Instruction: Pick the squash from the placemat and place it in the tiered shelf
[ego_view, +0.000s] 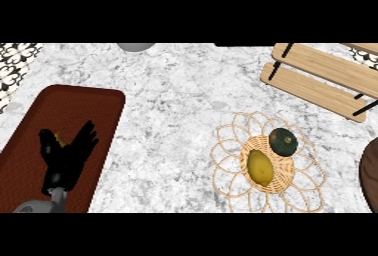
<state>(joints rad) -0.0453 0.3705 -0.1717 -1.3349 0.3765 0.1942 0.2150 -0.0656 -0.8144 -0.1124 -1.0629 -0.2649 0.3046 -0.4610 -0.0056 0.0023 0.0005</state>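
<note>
The dark green squash (283, 141) lies on the woven placemat (235, 172) near the table's (170, 85) right edge. We judge it hard, smooth and weighty, so we should cup its middle. Our left hand (68, 152) hovers over the red mat (88, 105), fingers spread.

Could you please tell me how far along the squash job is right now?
Nothing looks done: no produce shows on the tiered shelf. Nothing is in hand: the left robot hand rests open over the dark red mat, well apart from the woven placemat, where the yellow item and dark green item both lie. The right robot hand is out of view. Reaching, grasping, carrying and placing all remain.
</note>
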